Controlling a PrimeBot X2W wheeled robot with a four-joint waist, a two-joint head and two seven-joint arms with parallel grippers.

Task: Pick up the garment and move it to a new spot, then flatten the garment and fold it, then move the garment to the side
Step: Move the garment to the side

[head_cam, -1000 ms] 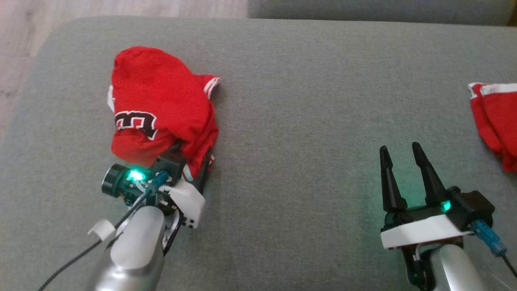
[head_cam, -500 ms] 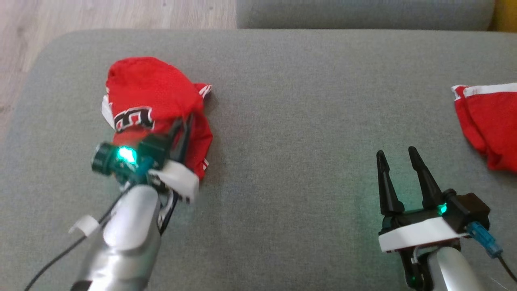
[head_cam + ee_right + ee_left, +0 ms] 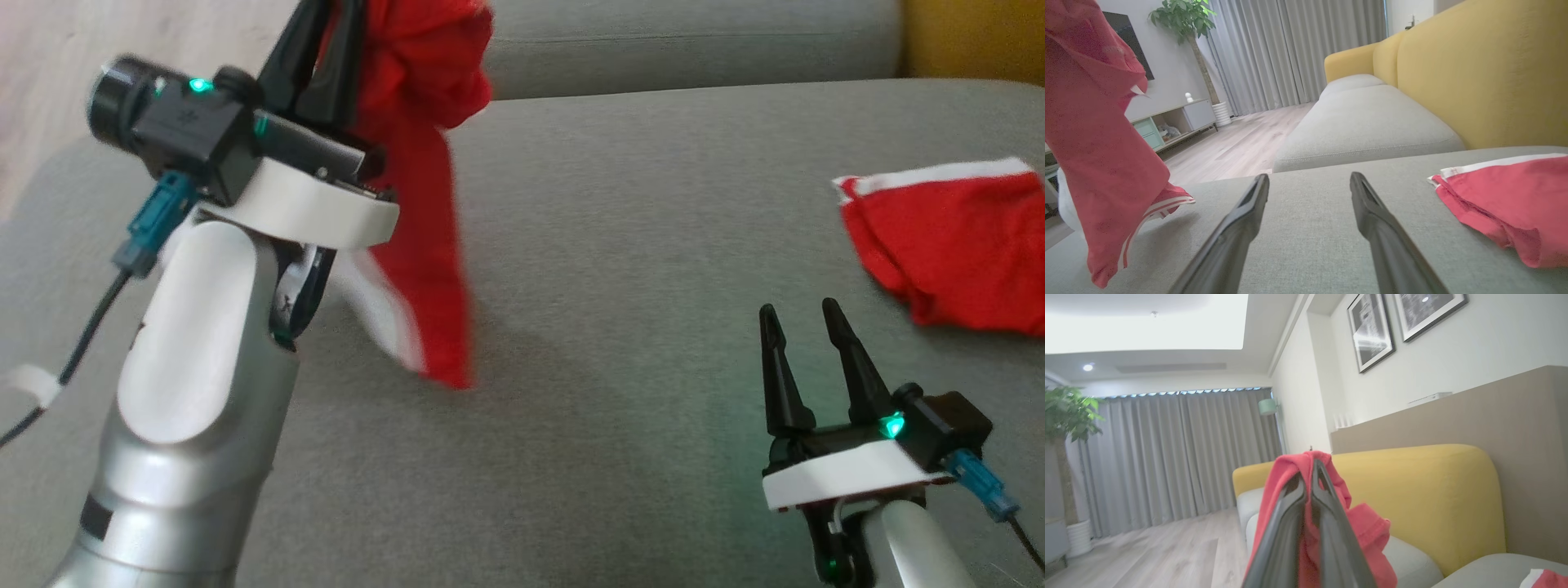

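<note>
A grey sofa seat cushion (image 3: 620, 245) carries everything, its fabric plain and smooth. A red garment with a white band (image 3: 951, 237) lies on it, beyond the right tool (image 3: 798, 306) and off to that tool's right, well apart from it. Below the left tool (image 3: 1308, 473), the tip of a hanging red jersey (image 3: 424, 204) reaches down to the cushion; whether it touches cannot be told. A second grey cushion (image 3: 694, 41) adjoins the far edge.

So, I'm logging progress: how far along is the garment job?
Done: the left tool is shut on the garment, which hangs raised above the sofa. In hand: the move to a new spot. Left: flattening, folding, moving aside; the right tool sits open.
</note>
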